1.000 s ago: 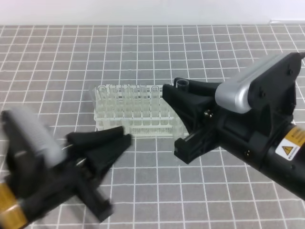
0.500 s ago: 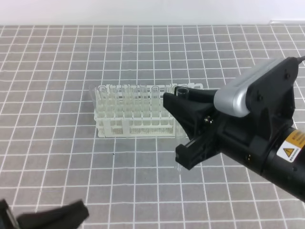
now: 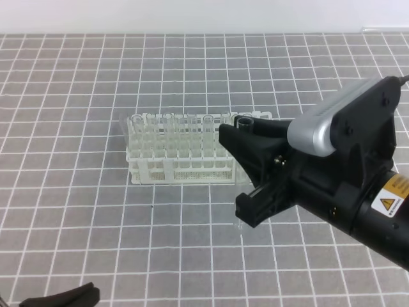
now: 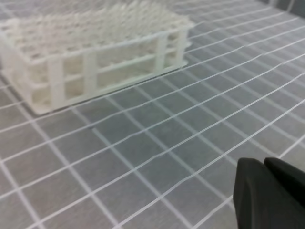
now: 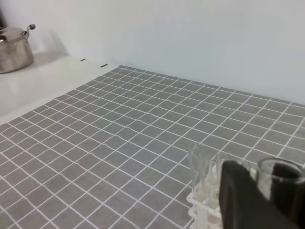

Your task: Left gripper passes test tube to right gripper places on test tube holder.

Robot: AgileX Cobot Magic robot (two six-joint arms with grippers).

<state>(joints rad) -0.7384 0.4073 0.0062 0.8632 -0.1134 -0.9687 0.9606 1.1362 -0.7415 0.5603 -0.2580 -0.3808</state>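
Note:
My right gripper (image 3: 239, 173) hangs just right of the white test tube holder (image 3: 167, 148) and is shut on the clear test tube (image 3: 244, 119). The tube stands roughly upright, its open rim above the jaws and its round bottom just below them. In the right wrist view the test tube (image 5: 281, 172) rim shows beside a black finger (image 5: 240, 198), with the test tube holder (image 5: 204, 198) right below. Only the tip of my left gripper (image 3: 67, 297) shows, at the bottom left corner, far from the holder. In the left wrist view its fingertips (image 4: 269, 191) are pressed together, empty, with the test tube holder (image 4: 57, 78) ahead.
Several more clear tubes (image 3: 172, 128) stand in the holder's holes. The holder sits on a grey tiled mat (image 3: 77, 96). A metal pot (image 5: 12, 47) stands on a white ledge far off in the right wrist view.
My left gripper has pulled back from beside the holder toward the bottom left corner, and its jaws have shut. The right gripper, holding the tube, has moved slightly.

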